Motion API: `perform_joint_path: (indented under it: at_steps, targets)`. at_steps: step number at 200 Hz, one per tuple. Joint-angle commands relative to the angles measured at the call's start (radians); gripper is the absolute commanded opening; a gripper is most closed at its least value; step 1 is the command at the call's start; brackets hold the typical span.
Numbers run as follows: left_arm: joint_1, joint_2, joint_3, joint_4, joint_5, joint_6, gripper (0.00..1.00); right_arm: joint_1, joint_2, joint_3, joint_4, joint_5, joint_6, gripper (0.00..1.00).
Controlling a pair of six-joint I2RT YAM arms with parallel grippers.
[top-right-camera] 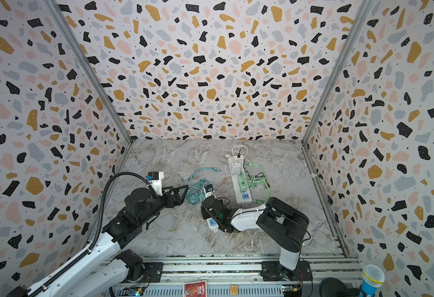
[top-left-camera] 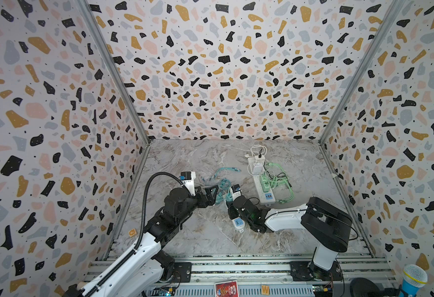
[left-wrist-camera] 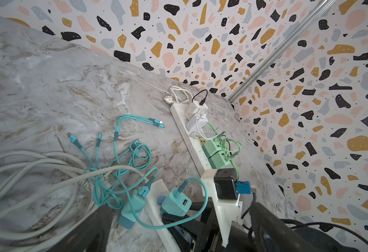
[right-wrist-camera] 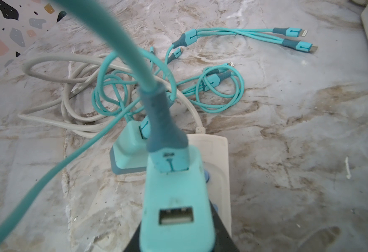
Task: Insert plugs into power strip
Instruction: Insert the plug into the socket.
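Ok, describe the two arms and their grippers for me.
The left arm and right arm both have white shells and black joints. A black ribbed hose runs along the left one; thin black wires and a small green light show on the right. The left gripper and right gripper are black, each carrying a white camera mount with a blue connector.
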Motion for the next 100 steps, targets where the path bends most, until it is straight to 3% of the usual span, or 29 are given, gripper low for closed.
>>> perform_joint_path:
  at_steps: [1,100]
  targets:
    - [0.005,-0.014,-0.011,0.026,0.015,0.022,0.99,0.003,0.007,0.01,-0.031,0.024,0.014,0.11]
    - [0.01,-0.046,-0.02,0.012,0.019,0.026,0.99,0.027,0.01,0.011,-0.042,0.073,0.058,0.11]
